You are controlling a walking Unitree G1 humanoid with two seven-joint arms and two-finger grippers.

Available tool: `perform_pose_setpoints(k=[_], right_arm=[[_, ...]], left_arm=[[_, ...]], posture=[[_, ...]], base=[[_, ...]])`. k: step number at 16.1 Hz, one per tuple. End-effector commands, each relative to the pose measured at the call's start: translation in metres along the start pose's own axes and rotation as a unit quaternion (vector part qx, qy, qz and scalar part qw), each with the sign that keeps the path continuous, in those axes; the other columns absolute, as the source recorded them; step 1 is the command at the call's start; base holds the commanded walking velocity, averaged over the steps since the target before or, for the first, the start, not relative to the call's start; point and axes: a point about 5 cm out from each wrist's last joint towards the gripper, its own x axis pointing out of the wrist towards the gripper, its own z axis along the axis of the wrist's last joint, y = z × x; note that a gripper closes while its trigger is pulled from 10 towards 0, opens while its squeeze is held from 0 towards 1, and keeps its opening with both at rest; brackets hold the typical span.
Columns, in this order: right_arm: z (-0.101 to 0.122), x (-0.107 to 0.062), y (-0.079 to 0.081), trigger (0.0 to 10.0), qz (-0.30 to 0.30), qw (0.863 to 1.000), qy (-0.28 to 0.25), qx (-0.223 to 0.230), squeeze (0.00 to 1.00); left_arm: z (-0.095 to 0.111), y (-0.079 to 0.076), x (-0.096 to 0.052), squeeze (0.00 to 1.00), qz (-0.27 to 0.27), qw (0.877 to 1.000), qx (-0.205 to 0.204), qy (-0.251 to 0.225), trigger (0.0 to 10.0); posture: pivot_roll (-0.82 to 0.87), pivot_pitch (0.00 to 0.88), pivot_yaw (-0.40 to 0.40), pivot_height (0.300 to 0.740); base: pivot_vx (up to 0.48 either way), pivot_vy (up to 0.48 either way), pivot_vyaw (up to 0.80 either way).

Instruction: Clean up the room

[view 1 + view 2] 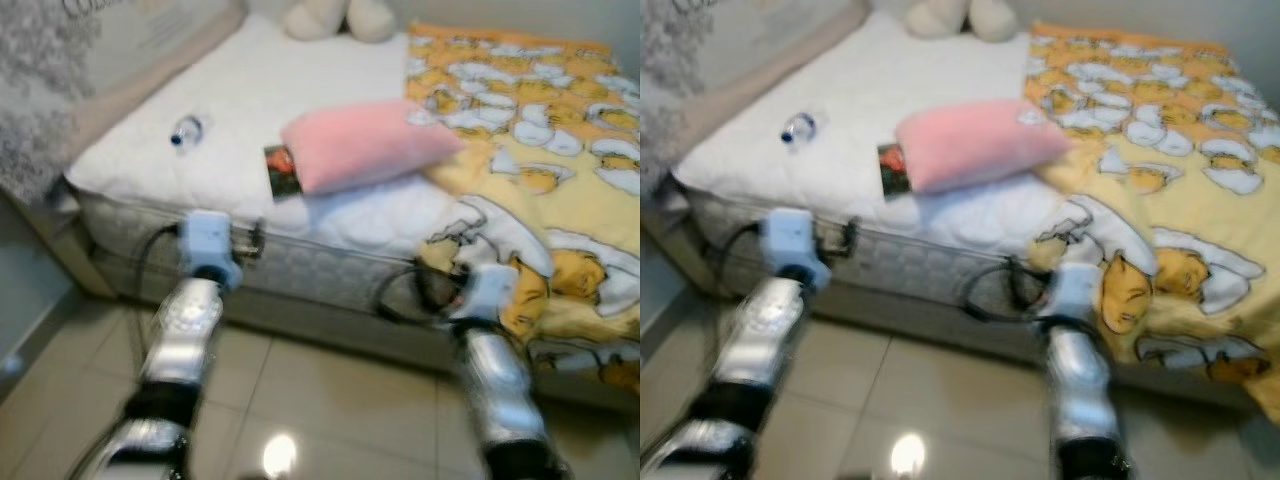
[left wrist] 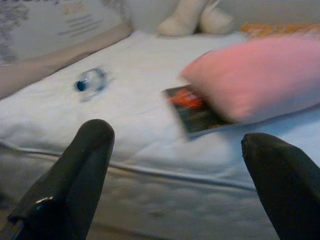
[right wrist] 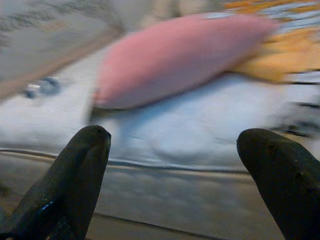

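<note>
Bed: white quilted mattress with a soft stitched pattern, its grey padded side facing the robot; pale glossy tiles cover the floor below.
Pillow: plump, pink, rectangular, lying across the middle of the mattress.
Book: thin, dark glossy cover with red-orange print, one end tucked under the pillow's near corner.
Bottle: small, clear plastic with a blue cap, on its side, left of the book and well apart from it.
Blanket: yellow, cartoon-printed, rumpled, draped over the bed's right side.
Plush toy: cream, at the far end.
Left tool: black rounded fingers spread wide, holding nothing, short of the mattress edge, with book and bottle beyond.
Right tool: fingers likewise wide, facing the pillow.
</note>
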Motion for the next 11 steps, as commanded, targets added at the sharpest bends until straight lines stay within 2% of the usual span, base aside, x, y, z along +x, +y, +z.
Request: perform_pose_setpoints(k=[1, 3, 5, 8, 11], right_arm=[[0.003, -0.005, -0.014, 10.0, -0.022, 1.000, -0.006, -0.017, 0.00], [0.005, -0.009, -0.021, 10.0, -0.053, 0.998, -0.026, -0.020, 0.00], [0.015, -0.016, -0.030, 10.0, -0.095, 0.993, -0.049, -0.056, 0.00], [0.013, -0.016, -0.026, 10.0, -0.071, 0.995, -0.035, -0.069, 0.00], [0.013, -0.009, -0.025, 10.0, -0.051, 0.995, -0.026, -0.076, 0.00]], left_arm=[[0.004, -0.016, 0.004, 0.00, -0.026, 1.000, -0.012, -0.008, 10.0], [0.004, -0.019, 0.004, 0.00, -0.035, 0.999, -0.031, -0.012, 10.0], [0.002, -0.013, 0.002, 0.00, -0.030, 0.997, -0.072, -0.018, 10.0], [0.000, -0.011, 0.001, 0.00, -0.021, 0.996, -0.080, -0.018, 10.0], [0.002, -0.018, 0.000, 0.00, -0.035, 0.996, -0.072, -0.028, 10.0]], posture=[[0.00, 0.000, 0.029, 0.740], [-0.01, 0.000, 0.032, 0.740], [-0.01, 0.000, 0.016, 0.740], [-0.02, 0.000, -0.021, 0.740], [0.01, 0.000, -0.040, 0.740]], base=[[0.405, 0.255, 0.00], [0.369, 0.306, 0.00], [0.358, 0.319, 0.00], [0.344, 0.335, 0.00], [0.347, 0.330, 0.00]])
